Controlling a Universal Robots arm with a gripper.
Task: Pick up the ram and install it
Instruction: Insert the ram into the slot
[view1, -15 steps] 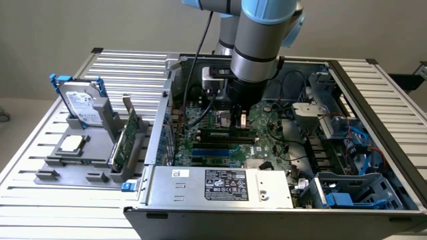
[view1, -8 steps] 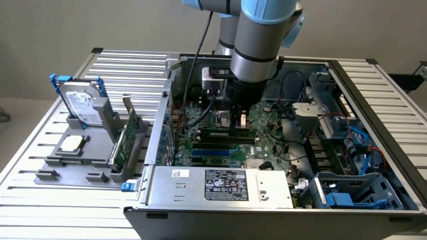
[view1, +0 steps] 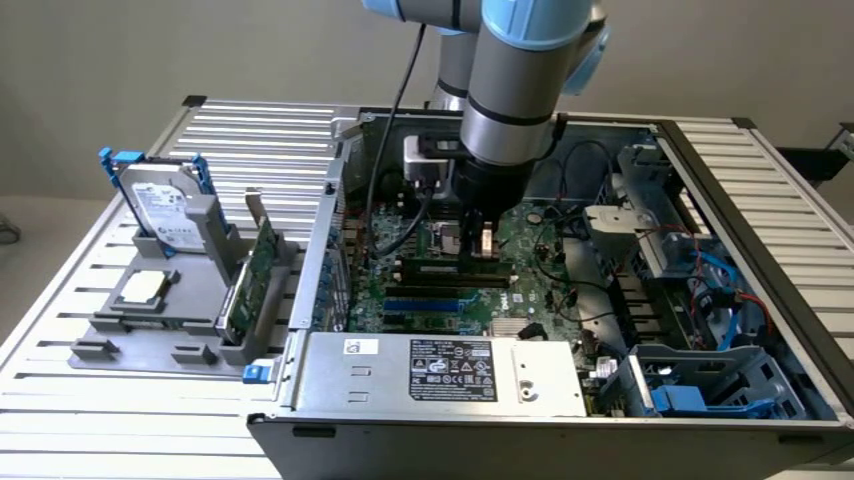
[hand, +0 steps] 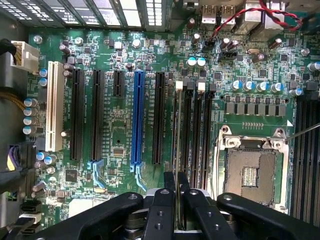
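Scene: an open computer case (view1: 441, 425) lies on a slatted metal table (view1: 240, 130); my arm reaches down into it from above
My hand (hand: 176, 176): nearly closed, with only a thin gap between the two black fingers (hand: 162, 202); that gap is taken up by the ram, which I grip by its upper edge
The ram (hand: 176, 150): a thin stick, seen edge-on in the wrist view as a pale narrow line running away from my fingers; it stands upright in line with a long black memory slot (hand: 206, 140) group on the green motherboard (hand: 115, 140); I cannot tell whether it is pressed home in its slot or just above it
Beside the ram: the square metal processor socket (hand: 250, 175) lies just on one side; a row of long expansion slots, one of them blue (hand: 137, 117), lies on the other
In the exterior view: my hand (view1: 486, 240) hangs low over the middle of the board, close to the memory slots
Front of the case: a grey power supply box (view1: 441, 370) with a black label
On the table, at the exterior view's left: a grey holder (view1: 147, 335) carrying a hard drive (view1: 167, 215) standing upright; a green expansion card (view1: 256, 275) stands on edge next to it, well apart from my hand
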